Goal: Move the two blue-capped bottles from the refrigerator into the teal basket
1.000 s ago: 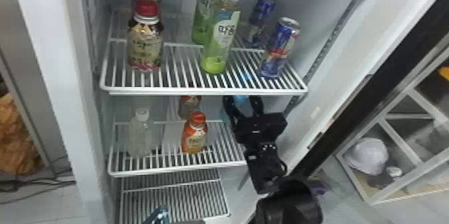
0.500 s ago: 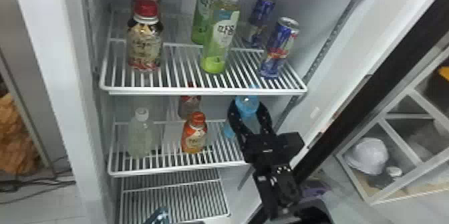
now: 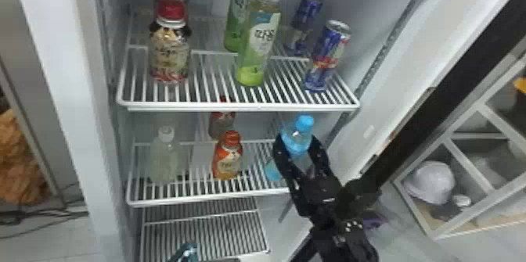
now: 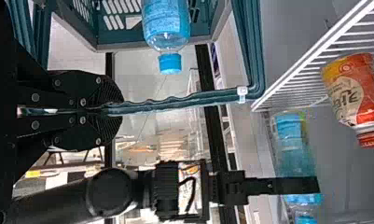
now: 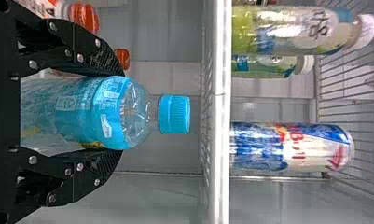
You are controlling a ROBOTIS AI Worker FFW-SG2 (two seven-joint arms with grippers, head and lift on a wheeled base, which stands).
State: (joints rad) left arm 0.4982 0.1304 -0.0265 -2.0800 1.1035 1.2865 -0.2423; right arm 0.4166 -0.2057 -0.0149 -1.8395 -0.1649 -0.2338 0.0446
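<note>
My right gripper point(image 3: 301, 155) is shut on a blue-capped bottle point(image 3: 299, 137) near the right end of the middle shelf. In the right wrist view, that gripper point(image 5: 117, 113) has its fingers against both sides of the bottle point(image 5: 96, 112), below its cap. My left gripper point(image 4: 111, 110) is shut on the rim of the teal basket point(image 4: 175, 103). Another blue-capped bottle point(image 4: 166, 23) stands upright in the basket, its top above the basket's far edge. The held bottle point(image 4: 294, 154) also appears in the left wrist view, behind the right arm's finger.
An orange bottle point(image 3: 228, 157) and a pale white-capped bottle point(image 3: 164, 159) stand on the middle shelf. Above them, the upper shelf point(image 3: 238, 105) carries red-capped bottles, green bottles and blue cans point(image 3: 326, 56). The refrigerator's side wall point(image 3: 395, 69) lies right of the arm.
The right gripper and the bottle in it have shifted toward me, out from under the upper shelf's edge, so more of the blue cap and neck shows. The shelf items have not moved.
</note>
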